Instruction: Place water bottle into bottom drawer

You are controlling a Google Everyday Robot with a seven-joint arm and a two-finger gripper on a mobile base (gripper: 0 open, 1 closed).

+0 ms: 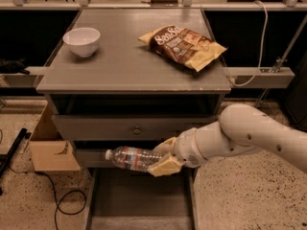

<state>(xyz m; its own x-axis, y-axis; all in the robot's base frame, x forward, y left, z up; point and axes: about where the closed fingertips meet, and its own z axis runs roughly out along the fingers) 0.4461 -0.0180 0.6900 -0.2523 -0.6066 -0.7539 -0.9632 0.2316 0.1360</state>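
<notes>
My gripper (pixel 163 156) is shut on the water bottle (pixel 132 158), a clear ribbed bottle with a white cap that points left. I hold it lying sideways in front of the cabinet, below the knobbed top drawer (pixel 136 127). It hangs above the back of the bottom drawer (pixel 139 195), which is pulled out as a wide grey tray with a bare floor. My white arm (pixel 249 135) reaches in from the right.
A white bowl (pixel 82 40) and a brown snack bag (pixel 183 45) lie on the cabinet top (pixel 129 63). A cardboard box (pixel 50 147) stands on the floor to the left, with a black cable (pixel 57 200) near it.
</notes>
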